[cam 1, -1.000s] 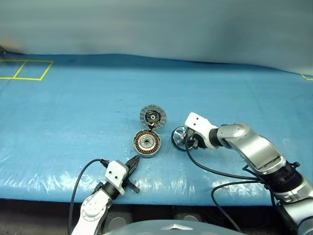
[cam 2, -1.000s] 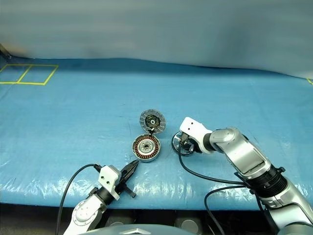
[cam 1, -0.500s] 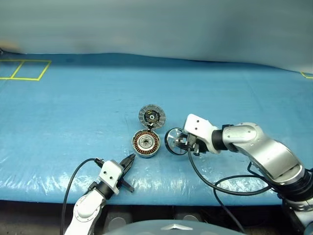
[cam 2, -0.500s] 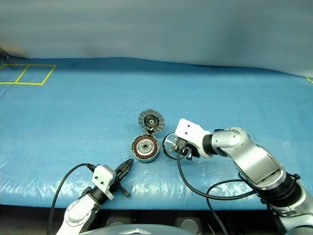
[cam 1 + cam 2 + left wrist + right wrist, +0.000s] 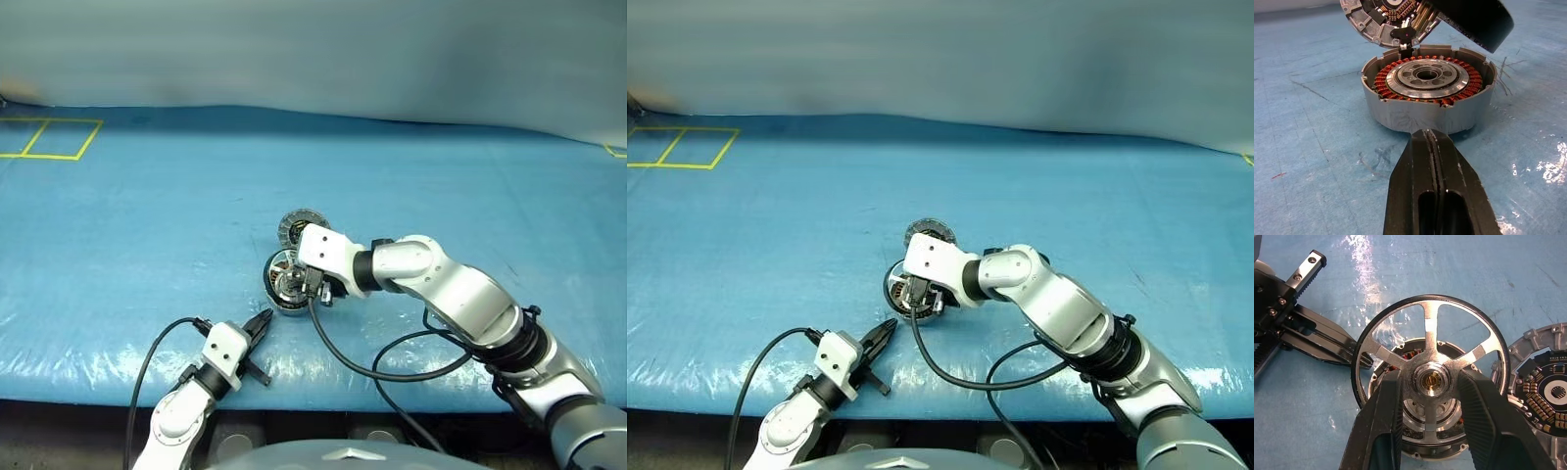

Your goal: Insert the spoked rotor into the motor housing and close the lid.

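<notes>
From the head camera, we see the motor housing sitting on the blue sheet that covers the table, and we take it as our landmark. Our right gripper hangs directly over the housing, its white wrist block hiding part of the cup. The lid stands open just beyond the housing, on the far side from us, and joins it at the rim. Our left gripper rests on the sheet near the housing's front, its black fingers pressed together and pointing at the cup. A black cable loops across the sheet on the near side of the housing. Yellow tape lines mark the sheet well away from the housing, at the far left corner.

From the left wrist camera, we see our shut fingers aimed at the housing's grey wall, close to it but apart. Copper windings ring a silver centre inside the cup. The black rim of the spoked rotor hovers above the housing's edge, clear of it.

From the right wrist camera, we see our right fingers clamped on the rotor's pale hub from either side, jaws narrow around it. The rotor is held face-on over the housing's open mouth. The lid's circuit-board inside face shows beside the housing.
</notes>
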